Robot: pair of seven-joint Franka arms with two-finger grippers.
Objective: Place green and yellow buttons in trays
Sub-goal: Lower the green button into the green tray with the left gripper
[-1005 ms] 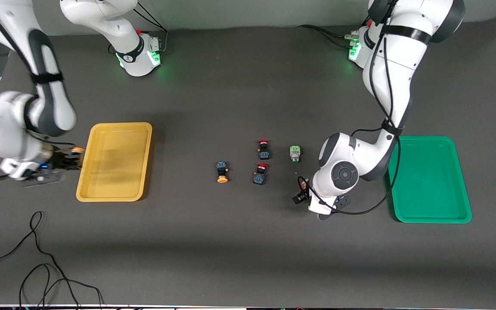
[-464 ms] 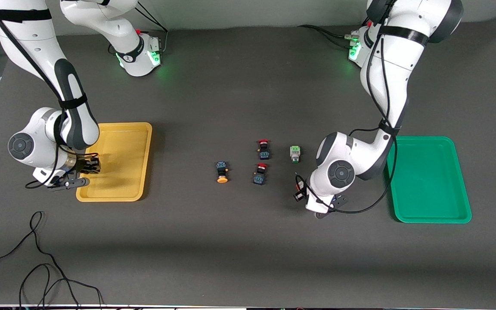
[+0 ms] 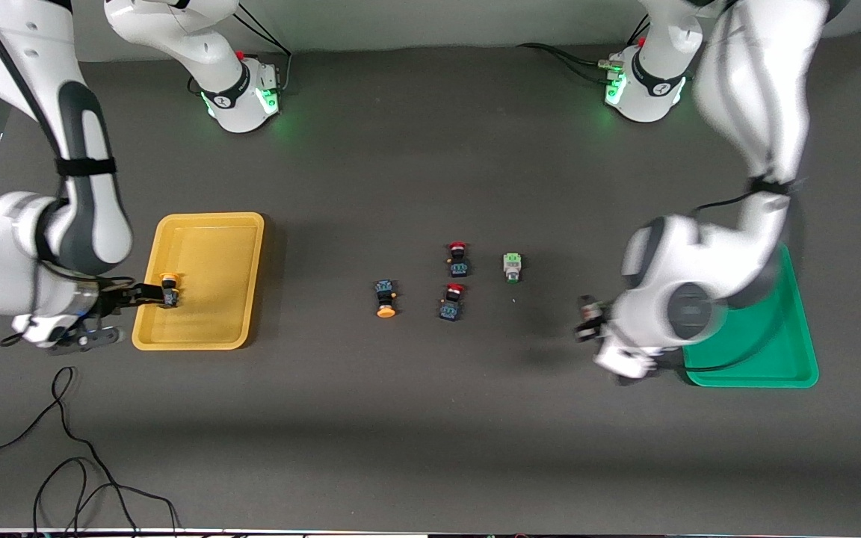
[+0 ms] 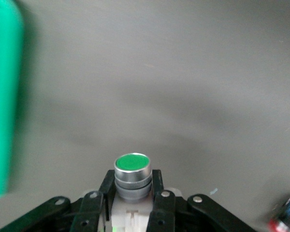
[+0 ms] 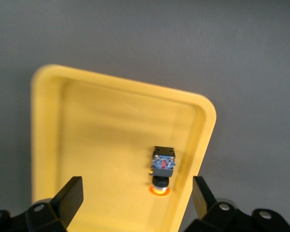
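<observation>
My left pincer (image 4: 132,205) is clamped on a green-faced button (image 4: 132,170), its silver-ringed cap standing up between the two black fingers (image 4: 157,193), over bare tabletop (image 3: 430,418) just beside the green tray (image 3: 789,351) at the left arm's end. In the front view that pincer (image 3: 587,320) is blurred, and the arm's wrist covers part of the tray's inner edge.

My right pincer (image 5: 135,193) hangs spread wide over the edge of the yellow tray (image 5: 48,125) at the right arm's end; in the front view it (image 3: 143,294) sits at the tray's outer rim. A yellow-capped button (image 3: 169,288) with a black-blue body lies inside the yellow tray (image 3: 199,340), between my parted fingers (image 5: 70,195) and touching neither.

In the middle of the tabletop, four switches lie apart from one another. Nearest the front camera are a second yellow-capped button (image 3: 385,299), lying with its orange cap toward that camera, and beside it, toward the left arm's end, a red-capped switch (image 3: 451,302). Farther from the camera lies a second red-capped switch (image 3: 457,258); beside that one, toward the left arm's end, is a white-bodied button (image 3: 512,267) with green on it. Loose black cables (image 3: 64,448) curl on the tabletop nearest the camera at the right arm's end.
</observation>
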